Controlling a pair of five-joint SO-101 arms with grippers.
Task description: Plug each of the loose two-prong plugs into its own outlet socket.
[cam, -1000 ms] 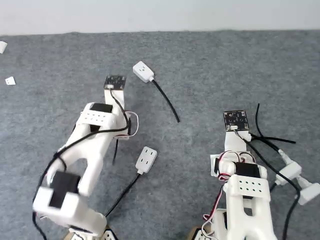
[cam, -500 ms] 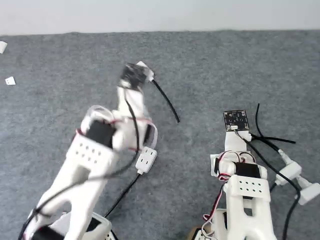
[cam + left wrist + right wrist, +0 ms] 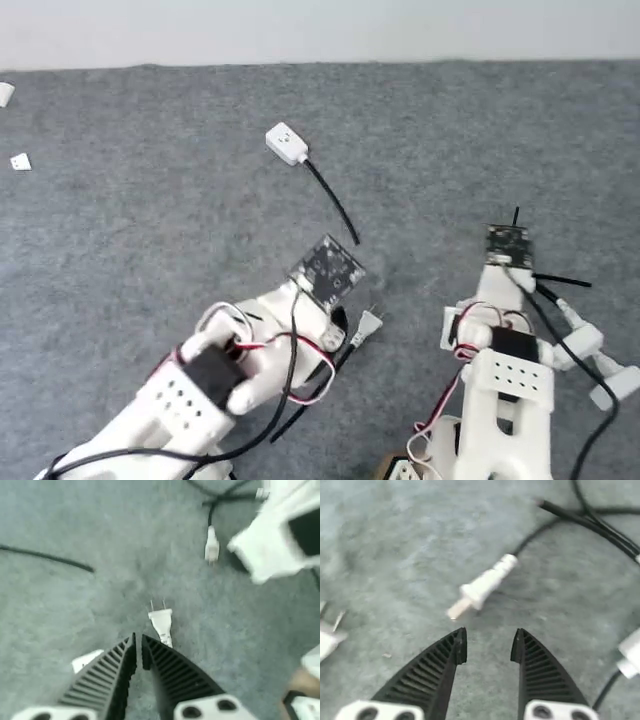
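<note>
Pointing away from left gripper [image 3: 138, 640]: plug [image 3: 161, 621]

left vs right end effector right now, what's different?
The left end effector is shut; the right end effector is open. Left's tips hold a flat plug with bare prongs; right's round plug lies ahead, clear of its tips. Right holds nothing; both are low over grey carpet.

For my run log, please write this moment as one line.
left gripper: shut, holding white plug | right gripper: open, near second plug | both plugs: not plugged in
</note>
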